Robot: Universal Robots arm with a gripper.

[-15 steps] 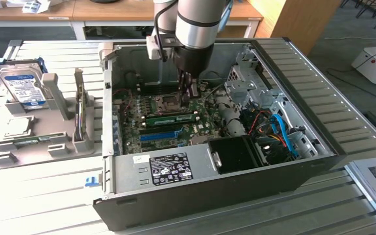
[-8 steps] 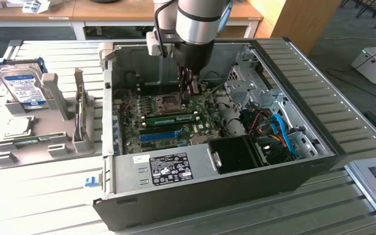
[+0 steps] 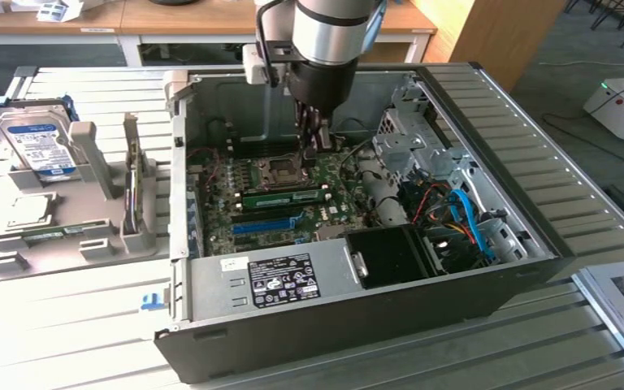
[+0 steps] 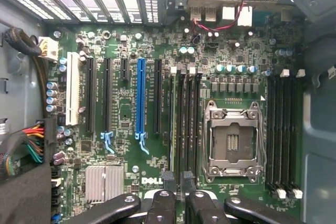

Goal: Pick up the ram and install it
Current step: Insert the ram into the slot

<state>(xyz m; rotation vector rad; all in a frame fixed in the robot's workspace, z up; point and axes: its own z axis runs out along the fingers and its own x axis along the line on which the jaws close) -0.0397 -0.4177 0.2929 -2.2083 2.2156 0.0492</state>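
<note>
Over the motherboard (image 3: 249, 172) in the open case (image 3: 323, 333), the gripper (image 3: 318, 145) hangs with fingers apart, holding nothing.
The ram (image 3: 285, 197) lies in a slot between the blue slot (image 4: 140, 98) and the processor socket (image 4: 232, 140) (whether it is latched is unclear). A descent off line could strike the empty neighbouring slots or the socket. The drive cage (image 3: 409, 138) and loose cables (image 3: 466, 219) crowd one side.

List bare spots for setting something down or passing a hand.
Bare: the table between holder and near edge, and its strip beside the case on the exterior view's right. Crowded: the holder, and inside the case around the gripper and cables.
</note>
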